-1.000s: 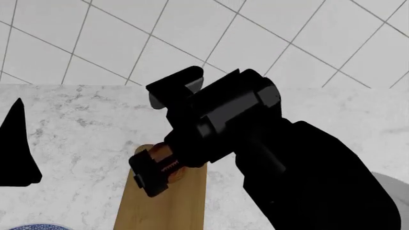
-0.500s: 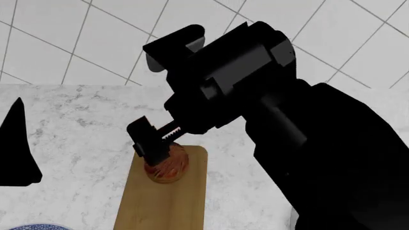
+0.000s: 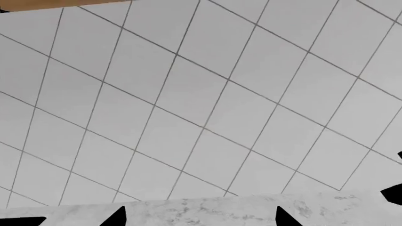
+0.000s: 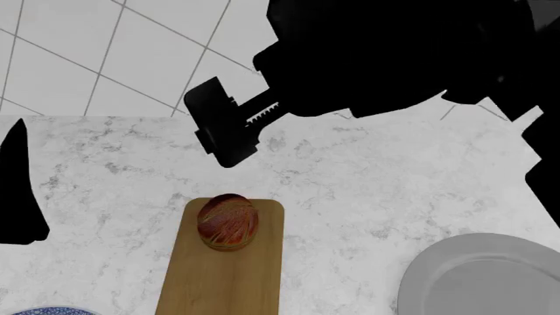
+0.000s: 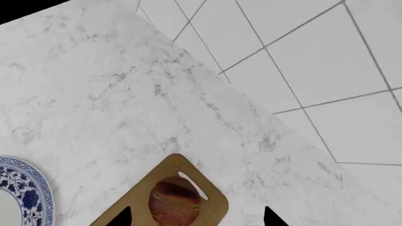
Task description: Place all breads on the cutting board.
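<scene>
The dark reddish-brown glossy roll [image 4: 228, 222] lies on the far end of the tan cutting board [image 4: 223, 282], touching no gripper. In the right wrist view the roll [image 5: 176, 200] sits by the board's slot handle [image 5: 191, 185]. My right gripper [image 4: 236, 128] hangs open and empty, high above the counter beyond the board; its fingertips [image 5: 119, 217] frame the roll from above. My left gripper [image 4: 18, 197] is at the left edge, open and empty, its fingertips [image 3: 116, 217] pointing at the counter's back edge and the tiled wall. The golden-tan roll is out of view.
A plain grey plate [image 4: 481, 279] lies at the front right. A blue-and-white patterned plate [image 4: 44, 310] shows at the front left, and in the right wrist view [image 5: 22, 195]. The marble counter [image 4: 368, 177] meets a white tiled wall [image 4: 105, 52] at the back.
My right gripper has let go of the dark roll, which stays on the board. The gripper has risen and moved back toward the wall. The left gripper has moved slightly.
</scene>
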